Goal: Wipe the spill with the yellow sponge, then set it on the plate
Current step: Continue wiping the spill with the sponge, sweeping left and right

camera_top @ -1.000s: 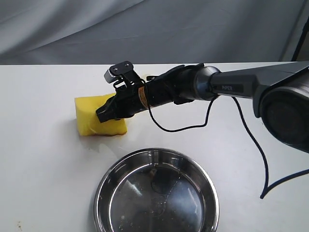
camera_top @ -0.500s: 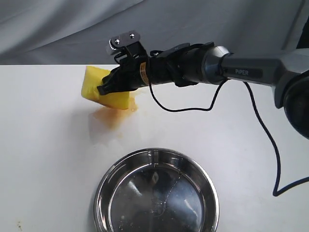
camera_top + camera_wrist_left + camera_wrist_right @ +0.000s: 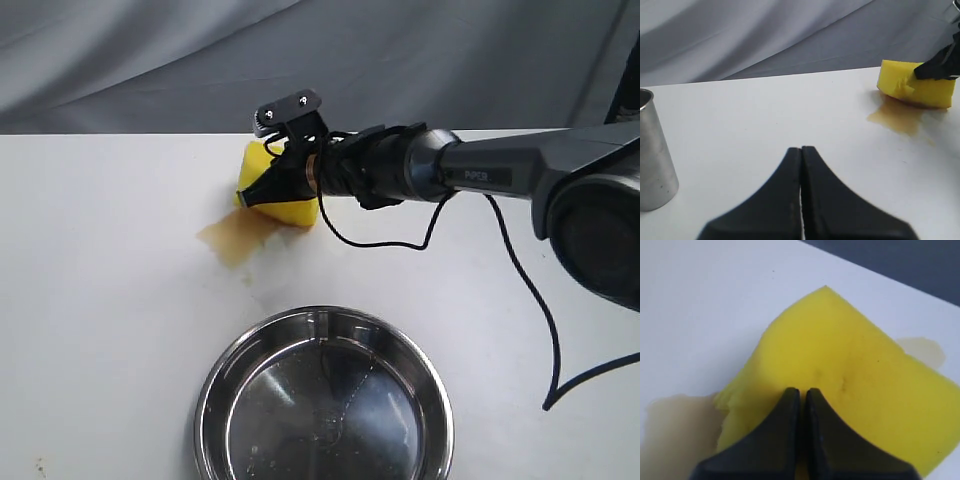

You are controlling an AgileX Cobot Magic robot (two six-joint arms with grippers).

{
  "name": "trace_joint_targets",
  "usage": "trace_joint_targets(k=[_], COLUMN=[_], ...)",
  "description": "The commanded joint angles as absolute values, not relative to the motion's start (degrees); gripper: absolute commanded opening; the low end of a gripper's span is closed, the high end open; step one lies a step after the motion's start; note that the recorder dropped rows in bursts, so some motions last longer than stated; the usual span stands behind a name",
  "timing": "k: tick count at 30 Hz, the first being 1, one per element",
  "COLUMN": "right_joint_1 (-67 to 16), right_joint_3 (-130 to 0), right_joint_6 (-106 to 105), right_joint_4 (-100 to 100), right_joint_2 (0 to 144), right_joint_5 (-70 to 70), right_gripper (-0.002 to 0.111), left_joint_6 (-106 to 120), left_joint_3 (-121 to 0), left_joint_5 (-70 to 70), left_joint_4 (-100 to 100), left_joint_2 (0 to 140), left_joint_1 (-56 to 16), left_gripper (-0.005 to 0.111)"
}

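Two black fingers of the right gripper (image 3: 801,392) stand almost together, pinching the top of the yellow sponge (image 3: 840,350). The foam dents and creases where they bite. The arm behind them reaches in from the right, beyond the far rim of the plate (image 3: 270,340), with a black cable (image 3: 520,280) looping down from it.

The sponge sits tilted on the white table (image 3: 100,300), past the plate's far rim and well apart from it. Its lower edge touches the spill (image 3: 235,238). That amber puddle spreads out from under the sponge on the side nearer the plate, so it lies between the two without reaching the rim. A small stray droplet lies a little closer to the plate. A paler wet patch shows just beside the sponge's opposite edge in the right wrist view.

The left gripper (image 3: 801,150) has its fingers pressed together with nothing between them, above bare table. A metal cup (image 3: 652,160) stands upright near it. I cannot tell where that cup is from the plate.
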State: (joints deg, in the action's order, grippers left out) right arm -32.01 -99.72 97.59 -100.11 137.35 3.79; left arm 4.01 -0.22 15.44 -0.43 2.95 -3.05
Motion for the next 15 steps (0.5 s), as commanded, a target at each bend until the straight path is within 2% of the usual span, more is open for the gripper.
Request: trace_joint_targets(k=[1,7,15], right_joint_1=[-31.9,-31.9,-31.9], right_joint_3=[-99.8,-99.8,-99.8], right_joint_6=[97.3,99.0,101.9], right_joint_4=[-99.9,-99.9,-99.9], right_joint_2=[138.7,138.7,138.7], right_joint_5=[6.8,26.4,40.6], right_gripper=[0.001,0.001,0.001], left_joint_6=[3.9,3.9,3.9], left_joint_3=[0.0,0.0,0.0], left_joint_5=[15.3,15.3,15.3], left_joint_4=[-0.9,-0.9,-0.9], left_joint_2=[2.7,2.7,2.7], left_joint_1=[-3.3,-3.3,-3.3], left_gripper=[0.0,0.0,0.0])
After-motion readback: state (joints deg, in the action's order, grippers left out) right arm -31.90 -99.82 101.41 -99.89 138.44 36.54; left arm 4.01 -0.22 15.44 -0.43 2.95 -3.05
